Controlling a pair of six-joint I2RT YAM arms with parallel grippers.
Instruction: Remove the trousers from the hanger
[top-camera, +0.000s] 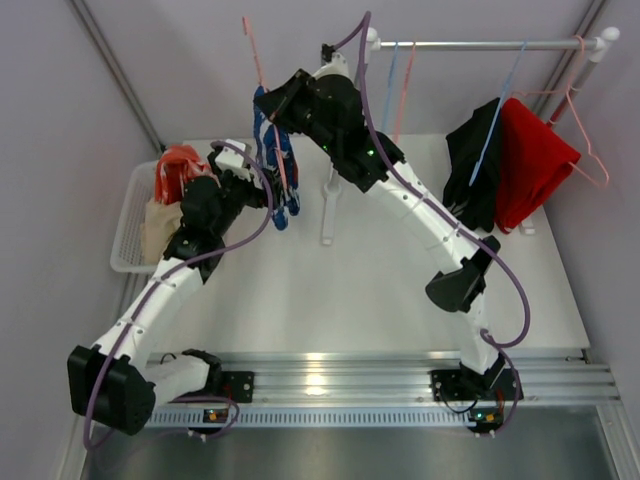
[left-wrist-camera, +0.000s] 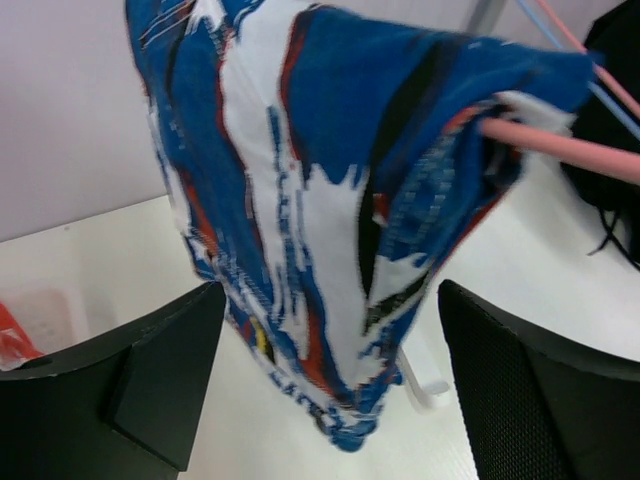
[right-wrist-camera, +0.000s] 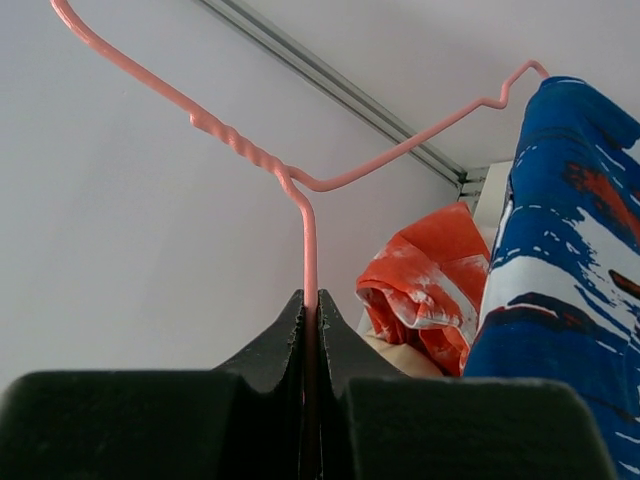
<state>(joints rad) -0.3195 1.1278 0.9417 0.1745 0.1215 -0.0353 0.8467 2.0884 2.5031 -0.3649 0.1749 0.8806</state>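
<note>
The blue-and-white patterned trousers (top-camera: 283, 190) hang draped over the bar of a pink wire hanger (top-camera: 253, 48), held in the air above the table's left half. My right gripper (top-camera: 272, 106) is shut on one shoulder of the hanger, pinched between its fingertips (right-wrist-camera: 310, 305). My left gripper (top-camera: 260, 192) is open just left of the trousers. In the left wrist view the trousers' lower end (left-wrist-camera: 330, 300) hangs between the two spread fingers (left-wrist-camera: 130, 390) without touching either, and the hanger bar (left-wrist-camera: 560, 145) pokes out at the right.
A white basket (top-camera: 128, 235) at the table's left edge holds orange-red trousers (top-camera: 178, 172) and beige trousers (top-camera: 160, 228). On the rail (top-camera: 480, 44) at the back right hang black trousers (top-camera: 470, 170), red trousers (top-camera: 535, 165) and bare hangers. The rack's white foot (top-camera: 328, 205) stands mid-table.
</note>
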